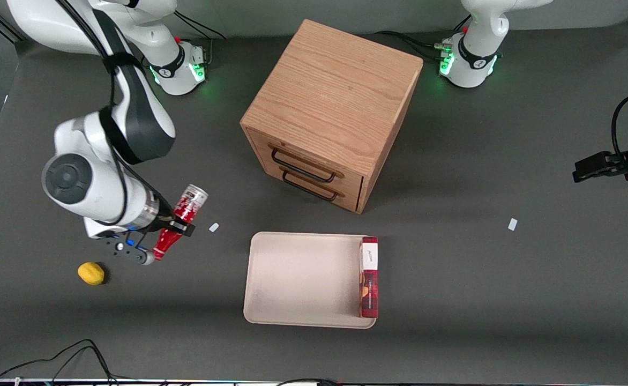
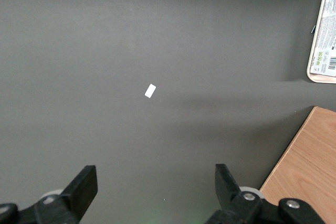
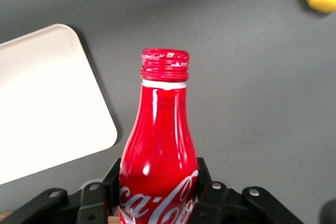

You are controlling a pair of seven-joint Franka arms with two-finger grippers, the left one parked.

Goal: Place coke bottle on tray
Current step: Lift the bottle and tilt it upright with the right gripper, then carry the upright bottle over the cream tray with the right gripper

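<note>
My right gripper point(image 1: 177, 224) is shut on the coke bottle point(image 1: 181, 220), a slim red bottle with white script logo. It holds the bottle tilted above the table, silvery base up and red cap down, toward the working arm's end of the table. In the right wrist view the bottle point(image 3: 160, 150) fills the space between the black fingers point(image 3: 207, 182), cap pointing away. The beige tray point(image 1: 298, 279) lies flat on the table in front of the drawer cabinet, well apart from the bottle. Its rounded corner point(image 3: 58, 103) shows in the right wrist view.
A flat red-and-white box point(image 1: 368, 277) lies in the tray along its edge nearest the parked arm. A wooden drawer cabinet point(image 1: 331, 107) stands farther from the camera than the tray. A yellow lemon point(image 1: 91, 273) lies near the gripper. Two small white scraps point(image 1: 214, 227) point(image 1: 512, 224) lie on the table.
</note>
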